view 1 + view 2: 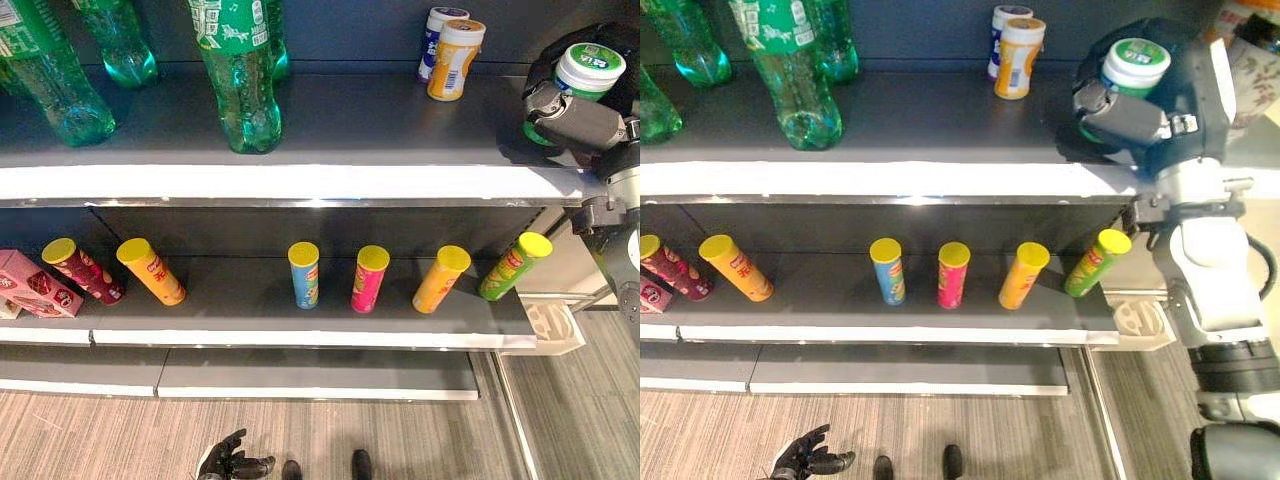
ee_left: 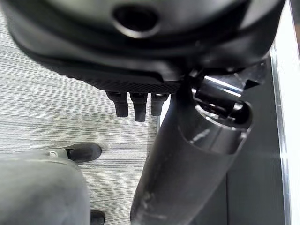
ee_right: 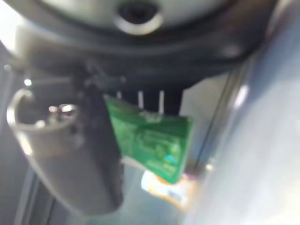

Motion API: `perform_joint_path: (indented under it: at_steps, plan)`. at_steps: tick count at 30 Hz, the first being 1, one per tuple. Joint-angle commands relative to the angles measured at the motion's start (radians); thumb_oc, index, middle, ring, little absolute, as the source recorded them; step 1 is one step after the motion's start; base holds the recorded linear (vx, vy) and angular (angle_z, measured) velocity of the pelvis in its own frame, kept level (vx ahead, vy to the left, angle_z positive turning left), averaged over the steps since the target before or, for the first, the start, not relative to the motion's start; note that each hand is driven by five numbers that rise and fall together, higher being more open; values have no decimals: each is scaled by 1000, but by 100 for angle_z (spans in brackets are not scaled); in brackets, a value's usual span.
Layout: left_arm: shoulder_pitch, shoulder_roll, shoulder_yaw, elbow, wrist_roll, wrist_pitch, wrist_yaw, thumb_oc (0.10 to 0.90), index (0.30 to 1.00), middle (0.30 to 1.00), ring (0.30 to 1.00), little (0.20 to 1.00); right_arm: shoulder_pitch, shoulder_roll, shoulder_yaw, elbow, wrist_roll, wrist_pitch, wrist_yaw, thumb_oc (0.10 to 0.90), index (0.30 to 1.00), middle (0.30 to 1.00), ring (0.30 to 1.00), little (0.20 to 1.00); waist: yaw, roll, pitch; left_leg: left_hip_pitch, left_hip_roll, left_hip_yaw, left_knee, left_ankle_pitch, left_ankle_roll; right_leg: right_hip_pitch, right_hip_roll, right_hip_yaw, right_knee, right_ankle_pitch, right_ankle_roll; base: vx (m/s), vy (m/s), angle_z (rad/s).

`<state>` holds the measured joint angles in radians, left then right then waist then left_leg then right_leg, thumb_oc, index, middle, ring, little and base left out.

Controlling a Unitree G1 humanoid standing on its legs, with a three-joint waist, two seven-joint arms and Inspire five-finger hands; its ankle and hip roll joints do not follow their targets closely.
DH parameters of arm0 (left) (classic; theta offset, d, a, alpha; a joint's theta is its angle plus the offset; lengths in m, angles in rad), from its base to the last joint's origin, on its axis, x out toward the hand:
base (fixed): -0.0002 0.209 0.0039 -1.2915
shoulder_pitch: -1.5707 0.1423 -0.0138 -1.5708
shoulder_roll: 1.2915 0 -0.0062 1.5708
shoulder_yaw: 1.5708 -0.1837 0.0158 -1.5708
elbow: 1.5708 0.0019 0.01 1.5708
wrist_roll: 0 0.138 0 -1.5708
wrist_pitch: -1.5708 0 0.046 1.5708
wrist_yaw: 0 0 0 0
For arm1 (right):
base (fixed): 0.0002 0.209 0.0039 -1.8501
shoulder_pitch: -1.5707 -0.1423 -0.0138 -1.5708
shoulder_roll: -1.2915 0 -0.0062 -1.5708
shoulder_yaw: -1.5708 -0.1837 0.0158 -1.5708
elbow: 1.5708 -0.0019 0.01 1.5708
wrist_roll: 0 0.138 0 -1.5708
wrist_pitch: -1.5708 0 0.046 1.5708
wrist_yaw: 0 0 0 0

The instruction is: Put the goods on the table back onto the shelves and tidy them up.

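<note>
The right hand (image 1: 1130, 115) had its fingers and thumb curled round a green jar (image 1: 588, 70) with a white lid, holding it upright over the right end of the upper shelf (image 1: 350, 130), near two small tubs (image 1: 452, 55); I judged it held so to set it down standing. The left hand (image 1: 228, 462) hung low over the floor, fingers loosely spread, holding nothing.
</note>
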<state>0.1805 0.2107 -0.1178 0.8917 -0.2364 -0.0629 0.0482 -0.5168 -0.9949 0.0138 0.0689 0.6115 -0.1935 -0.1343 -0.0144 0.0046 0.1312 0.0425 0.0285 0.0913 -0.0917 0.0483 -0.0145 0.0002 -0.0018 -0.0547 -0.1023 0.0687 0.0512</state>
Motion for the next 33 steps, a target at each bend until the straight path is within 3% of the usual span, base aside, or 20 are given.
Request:
perform_joint_path:
  at_steps: [1, 8, 9, 10, 26, 33]
  plan:
    - [-23, 65, -49, -12, -26, -25, -8, 800, 900, 900, 900, 900, -121, -14, -23, -2, 0, -52, -26, 400, 300, 300, 300, 300, 41, -54, -49, 5, 17, -43, 4, -74, -87, 53, -105, -38, 15, -86, 148, 0, -1, 5]
    - [-15, 71, -51, -29, -27, -26, -8, 800, 900, 900, 900, 900, -119, -32, -42, 18, -27, -53, -44, 400, 300, 300, 300, 300, 44, -56, -47, -2, 15, -48, 4, -73, -87, 51, -108, -47, 15, -86, 150, 1, -1, 8]
    - [-17, 72, -51, -26, -28, -26, -6, 800, 900, 900, 900, 900, -129, -38, -32, 38, -27, -49, -45, 555, 533, 533, 533, 533, 45, -57, -46, -2, 15, -49, 4, -74, -88, 50, -109, -47, 15, -87, 150, -2, 1, 3]
    - [-17, 71, -51, -26, -28, -26, -6, 800, 900, 900, 900, 900, -132, -39, -30, 40, -27, -50, -45, 800, 900, 900, 900, 900, 45, -57, -46, -2, 15, -49, 4, -74, -88, 50, -109, -47, 15, -87, 150, 0, 0, 0]
    - [-20, 71, -51, -16, -32, -21, -5, 800, 900, 900, 900, 900, -129, -78, -29, 63, -18, -37, -41, 800, 900, 900, 900, 900, 34, -58, -41, 4, 16, -48, 4, -80, -88, 54, -112, -46, 15, -88, 150, 0, 0, 0]
    - [-30, 69, -52, -12, -26, -11, 1, 800, 900, 900, 900, 900, -91, -39, -33, 37, 5, -16, -41, 800, 900, 900, 900, 900, 22, -53, -39, 6, 17, -40, 4, -81, -87, 51, -112, -37, 15, -85, 150, 0, 0, 0]
